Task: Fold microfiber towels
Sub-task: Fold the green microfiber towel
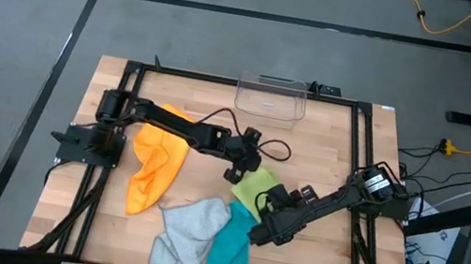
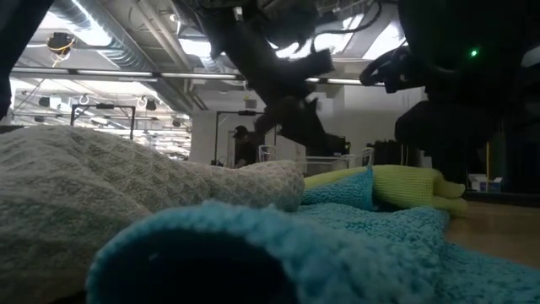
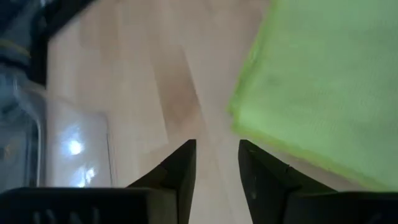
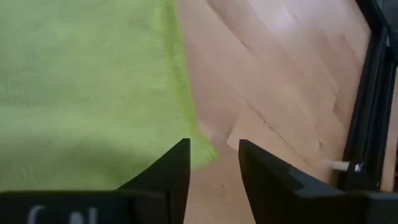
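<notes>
Lime green towel [image 1: 256, 190] lies mid-table between both claws; left gripper [image 1: 239, 172] hangs released beside its far-left edge, right gripper [image 1: 274, 201] released by its far-right corner; neither holds cloth; they sit at adjacent corners, the right one nearer, so a fold would likely bring that far edge over; orange [image 1: 157, 165] towel lies crumpled to the left, grey [image 1: 190, 229] and teal [image 1: 231, 245] towels nearer the front.

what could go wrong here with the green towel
The left gripper and right gripper both hover open at edges of the green towel, holding nothing; a grasp might pinch bare table. The green towel touches the teal towel, so a pull may drag it. The arms are close and could collide.
</notes>
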Controlling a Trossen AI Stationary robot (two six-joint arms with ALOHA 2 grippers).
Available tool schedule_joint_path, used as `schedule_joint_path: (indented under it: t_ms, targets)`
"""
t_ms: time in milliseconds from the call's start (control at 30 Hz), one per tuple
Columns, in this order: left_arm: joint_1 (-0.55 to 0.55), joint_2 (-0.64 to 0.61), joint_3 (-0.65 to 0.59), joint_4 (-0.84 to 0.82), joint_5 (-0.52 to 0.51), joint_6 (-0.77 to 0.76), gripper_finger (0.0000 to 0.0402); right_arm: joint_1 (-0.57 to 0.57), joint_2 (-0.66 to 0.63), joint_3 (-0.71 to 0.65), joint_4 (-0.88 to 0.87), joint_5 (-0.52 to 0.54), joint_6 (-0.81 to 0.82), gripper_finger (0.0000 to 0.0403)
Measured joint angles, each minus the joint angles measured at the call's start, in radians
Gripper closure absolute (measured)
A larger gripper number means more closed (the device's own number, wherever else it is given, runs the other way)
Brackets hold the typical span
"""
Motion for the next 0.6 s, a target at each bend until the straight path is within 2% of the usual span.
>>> schedule_joint_path:
  t_ms: [67, 200, 400, 600]
  targets:
    - [-0.006, -0.029, 0.001, -0.030, -0.003, -0.052, 0.0290, 0.000, 0.000, 0.018, -0.001, -0.018, -0.062, 0.0258]
    - [-0.014, -0.115, 0.001, -0.206, 0.016, -0.210, 0.0289, 0.007, -0.004, 0.073, -0.004, -0.085, -0.239, 0.0256]
    - [-0.015, -0.238, 0.001, -0.452, 0.111, -0.450, 0.0294, 0.033, -0.008, 0.150, 0.023, -0.173, -0.552, 0.0256]
    - [-0.037, -0.297, 0.001, -0.603, 0.114, -0.540, 0.0296, 0.040, -0.008, 0.201, 0.071, -0.151, -0.604, 0.0256]
